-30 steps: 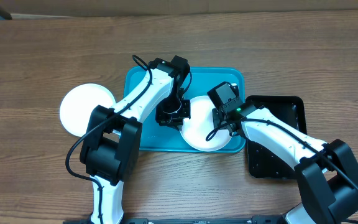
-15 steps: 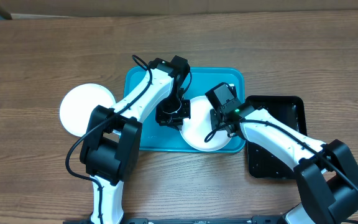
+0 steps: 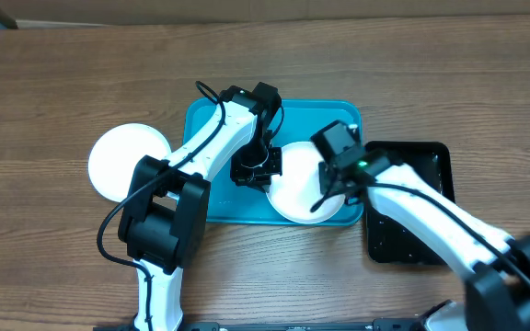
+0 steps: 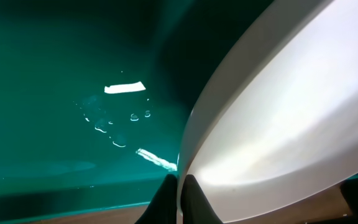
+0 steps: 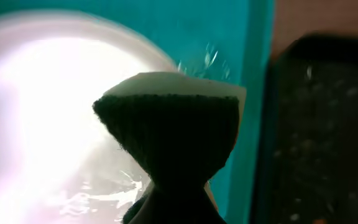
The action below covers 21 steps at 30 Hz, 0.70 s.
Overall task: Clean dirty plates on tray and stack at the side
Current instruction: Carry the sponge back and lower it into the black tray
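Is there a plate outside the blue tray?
Yes, one round white plate lies on the wooden table beside the turquoise plastic tray.

Left arm [image 3: 214, 142], right arm [image 3: 412, 202] over turquoise tray [image 3: 302, 118], white plate [image 3: 293, 198] in it, second plate [image 3: 118, 165] and black tray [image 3: 421, 161] flanking

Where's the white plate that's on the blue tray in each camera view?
Overhead: white plate right of centre, on the turquoise tray.
Left wrist: the plate fills the right side, rim pinched by the left gripper.
Right wrist: the plate glows at left, behind the sponge.
Shared landmark: the turquoise tray under it.
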### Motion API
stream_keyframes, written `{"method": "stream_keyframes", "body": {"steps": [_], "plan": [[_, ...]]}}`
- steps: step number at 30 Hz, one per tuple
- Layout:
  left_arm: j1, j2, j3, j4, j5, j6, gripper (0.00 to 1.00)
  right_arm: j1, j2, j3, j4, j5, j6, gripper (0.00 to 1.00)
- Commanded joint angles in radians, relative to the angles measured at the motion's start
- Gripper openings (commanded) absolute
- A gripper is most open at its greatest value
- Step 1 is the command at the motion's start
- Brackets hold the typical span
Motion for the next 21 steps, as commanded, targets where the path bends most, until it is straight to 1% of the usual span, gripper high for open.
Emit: {"method": "stream_keyframes", "body": {"steps": [1, 5, 10, 12, 17, 21], "plan": [[-0.007, -0.016, -0.005, -0.003, 0.002, 0.005, 0.04, -0.051, -0.117, 0.048, -0.016, 0.056, 0.013, 0.04], [-0.007, -0.016, -0.005, -0.003, 0.001, 0.005, 0.04, -0.159, -0.163, 0.048, -0.091, 0.033, 0.039, 0.04], [-0.007, -0.016, -0.005, 0.002, 0.001, 0.005, 0.04, -0.330, -0.143, 0.046, -0.167, -0.111, 0.031, 0.04], [-0.007, -0.016, -0.005, 0.002, 0.001, 0.005, 0.04, -0.390, -0.126, 0.045, -0.170, -0.166, 0.025, 0.04], [-0.007, -0.016, -0.005, 0.000, 0.001, 0.005, 0.04, -0.498, -0.047, 0.045, -0.134, -0.343, -0.072, 0.04], [-0.007, -0.016, -0.005, 0.001, 0.002, 0.005, 0.04, -0.529, 0.032, 0.045, -0.136, -0.365, -0.075, 0.04]]}}
